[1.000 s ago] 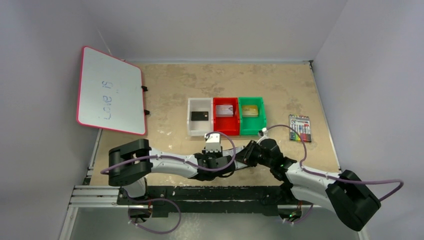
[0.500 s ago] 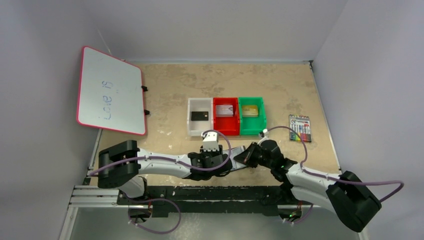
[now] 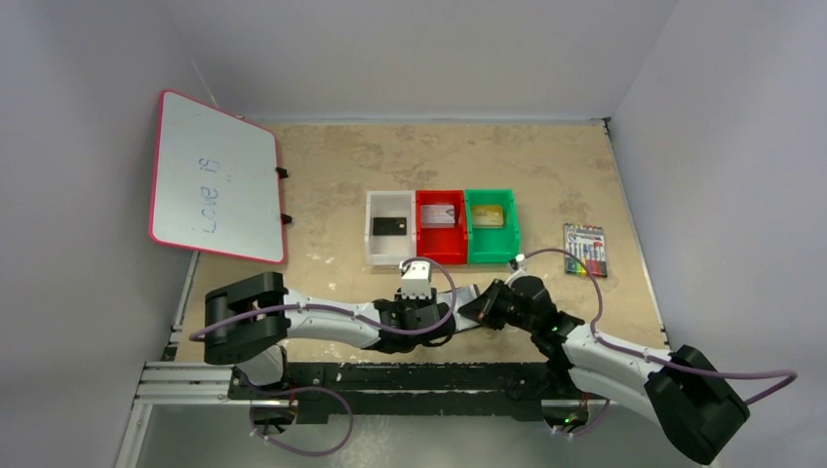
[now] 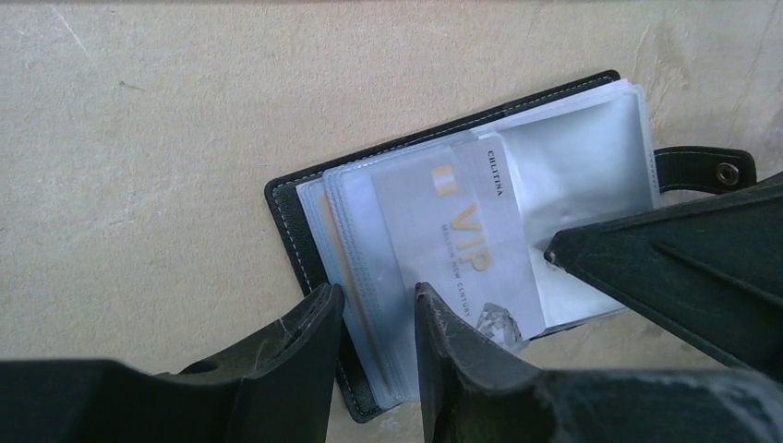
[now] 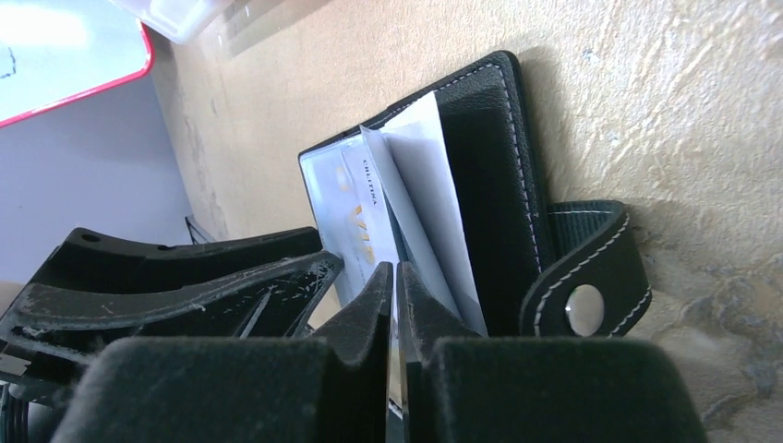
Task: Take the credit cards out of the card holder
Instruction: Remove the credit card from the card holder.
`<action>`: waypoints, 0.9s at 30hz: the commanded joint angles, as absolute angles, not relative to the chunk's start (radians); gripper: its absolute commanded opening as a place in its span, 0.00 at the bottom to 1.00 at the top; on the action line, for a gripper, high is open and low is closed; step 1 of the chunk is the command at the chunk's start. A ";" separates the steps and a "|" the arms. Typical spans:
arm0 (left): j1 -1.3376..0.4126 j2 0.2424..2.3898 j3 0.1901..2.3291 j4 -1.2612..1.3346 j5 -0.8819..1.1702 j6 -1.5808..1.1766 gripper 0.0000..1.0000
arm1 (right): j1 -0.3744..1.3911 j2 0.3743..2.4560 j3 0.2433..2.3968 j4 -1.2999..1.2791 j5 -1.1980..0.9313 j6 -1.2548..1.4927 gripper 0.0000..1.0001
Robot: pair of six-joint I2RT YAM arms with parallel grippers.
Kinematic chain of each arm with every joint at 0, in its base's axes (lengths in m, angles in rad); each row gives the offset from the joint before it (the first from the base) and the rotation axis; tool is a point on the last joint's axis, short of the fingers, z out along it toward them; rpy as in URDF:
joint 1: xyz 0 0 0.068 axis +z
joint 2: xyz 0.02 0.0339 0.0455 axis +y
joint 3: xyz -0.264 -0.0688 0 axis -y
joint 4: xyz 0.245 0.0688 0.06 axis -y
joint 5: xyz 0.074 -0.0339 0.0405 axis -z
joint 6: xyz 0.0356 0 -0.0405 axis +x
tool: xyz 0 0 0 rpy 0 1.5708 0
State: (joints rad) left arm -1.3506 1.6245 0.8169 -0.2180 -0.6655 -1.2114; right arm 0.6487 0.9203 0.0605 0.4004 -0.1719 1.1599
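We find the card holder [image 5: 480, 157] lying open on the tabletop [image 3: 390, 156] close to the near edge, about midway along it, with both grippers on it. Its black cover faces down and its clear sleeves fan upward, and the strap tab [image 4: 702, 166] with its metal snap sticks out on the right-hand side. A pale silver VIP card [image 4: 457, 240] sits askew across the sleeves, partly slid out toward the strap side. The left gripper [image 4: 376, 293] stands over the holder's left half with its fingers apart. The black cover edge and the ends of the sleeves show in the gap between them, and we cannot tell whether they press on anything. The right gripper [image 5: 394, 272] comes in from the strap side with its fingers pressed together on the long edge of the VIP card, and one clear sleeve stands lifted just beside them. Further in, around the middle of the tabletop, three bins touch in a row: a white bin [image 3: 371, 234] holding a black card [image 3: 389, 226], a red bin [image 3: 441, 259] holding a grey card [image 3: 440, 214], and a green bin [image 3: 492, 258] holding a gold card [image 3: 488, 216]. A marker pack [image 3: 585, 249] lies near the right edge, and a red-rimmed whiteboard [image 3: 215, 180] overhangs the left edge.
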 commanded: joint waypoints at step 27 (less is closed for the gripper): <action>-1.350 1.745 0.901 -0.400 -0.739 -1.226 0.15 | 0.647 0.963 0.122 0.345 -0.111 1.102 0.00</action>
